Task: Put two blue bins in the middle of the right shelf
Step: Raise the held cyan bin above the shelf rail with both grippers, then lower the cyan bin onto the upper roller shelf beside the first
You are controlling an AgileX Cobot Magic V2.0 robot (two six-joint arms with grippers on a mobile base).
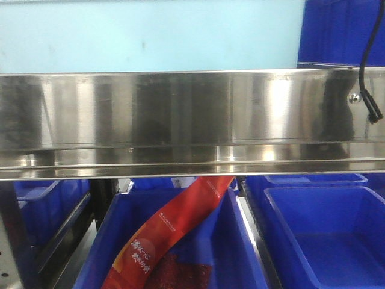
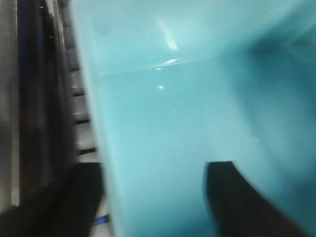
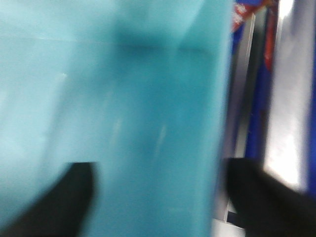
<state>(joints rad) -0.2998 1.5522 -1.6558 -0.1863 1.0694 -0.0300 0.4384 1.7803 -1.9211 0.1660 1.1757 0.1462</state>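
A light blue bin (image 1: 150,36) fills the top of the front view, above a steel shelf rail (image 1: 180,120). The same bin (image 2: 187,108) fills the blurred left wrist view. My left gripper (image 2: 153,197) is open and straddles the bin's left wall, with one finger (image 2: 79,197) outside and the other (image 2: 237,202) inside. In the blurred right wrist view the bin (image 3: 123,98) fills the frame. My right gripper (image 3: 160,197) is open and straddles its right wall, with one finger (image 3: 64,202) inside and the other (image 3: 261,197) outside. Neither gripper shows in the front view.
Below the rail stand dark blue bins: one (image 1: 240,259) holds a red packet (image 1: 174,229), another (image 1: 325,241) sits at the right, a third (image 1: 42,198) at the left. A further dark blue bin (image 1: 343,30) is at the top right. A black cable (image 1: 367,90) hangs there.
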